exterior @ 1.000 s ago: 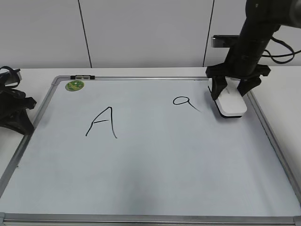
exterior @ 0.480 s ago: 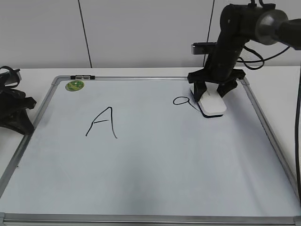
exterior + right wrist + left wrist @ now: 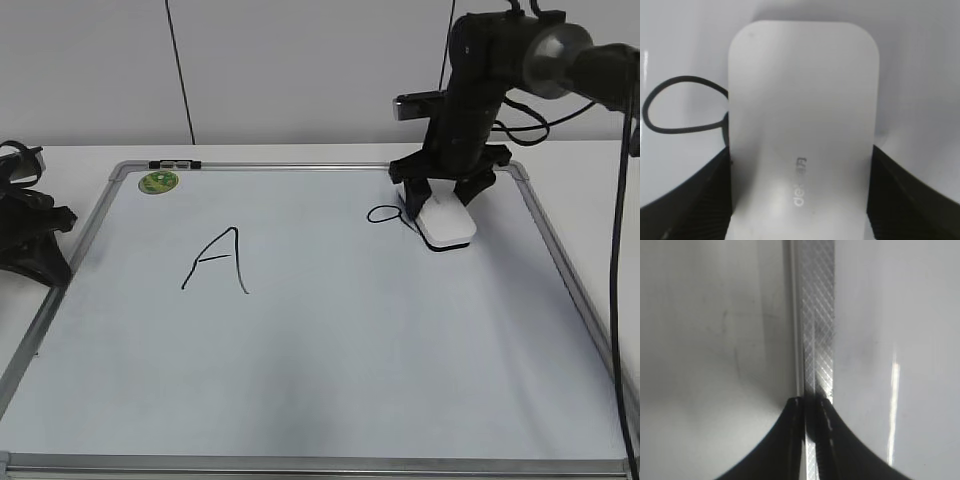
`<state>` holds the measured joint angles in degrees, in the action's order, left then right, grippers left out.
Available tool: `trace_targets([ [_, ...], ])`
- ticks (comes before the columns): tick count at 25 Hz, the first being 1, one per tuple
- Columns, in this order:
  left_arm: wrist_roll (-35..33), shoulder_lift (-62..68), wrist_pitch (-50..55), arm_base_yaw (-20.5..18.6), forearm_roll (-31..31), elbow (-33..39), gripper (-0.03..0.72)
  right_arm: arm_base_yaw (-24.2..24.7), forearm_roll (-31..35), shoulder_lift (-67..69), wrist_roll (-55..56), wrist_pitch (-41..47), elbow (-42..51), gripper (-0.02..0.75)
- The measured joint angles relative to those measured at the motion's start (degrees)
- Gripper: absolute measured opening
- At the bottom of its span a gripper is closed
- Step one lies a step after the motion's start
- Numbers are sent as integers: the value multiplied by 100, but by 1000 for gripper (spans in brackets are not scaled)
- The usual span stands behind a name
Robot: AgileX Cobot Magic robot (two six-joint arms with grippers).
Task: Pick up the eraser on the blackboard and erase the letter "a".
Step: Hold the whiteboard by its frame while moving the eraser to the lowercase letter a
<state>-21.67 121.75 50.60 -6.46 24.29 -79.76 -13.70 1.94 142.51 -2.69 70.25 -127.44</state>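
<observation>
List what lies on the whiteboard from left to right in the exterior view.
Green round sticker → capital "A" → lowercase "a" → white eraser, held in the right claw.

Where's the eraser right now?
The eraser sits upper right on the blackboard, held in the right claw, its left edge over the tail of the letter "a".

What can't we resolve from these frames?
- Tail of the letter "a": the eraser covers it, exterior and right wrist views.
- Eraser underside: against the blackboard, unseen.
- Eraser lettering: blurred, partly unreadable, right wrist view.
- Left gripper: only dark fingertips over the frame; bottom edge cuts it.
- Right gripper: fingers cropped at the bottom edge, right wrist view.
</observation>
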Motion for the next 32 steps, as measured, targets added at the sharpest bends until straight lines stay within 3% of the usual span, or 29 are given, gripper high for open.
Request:
trace_targets([
  [12,0,0,0,0,0,0,31,-1076,-14,57,-117,-95,-42,533],
  [21,0,0,0,0,0,0,31,-1087,-194,116,-57,-27,-216,533],
  [32,0,4,-18,0,12,0,31,-552,-139,129,98,-27,-250,533],
])
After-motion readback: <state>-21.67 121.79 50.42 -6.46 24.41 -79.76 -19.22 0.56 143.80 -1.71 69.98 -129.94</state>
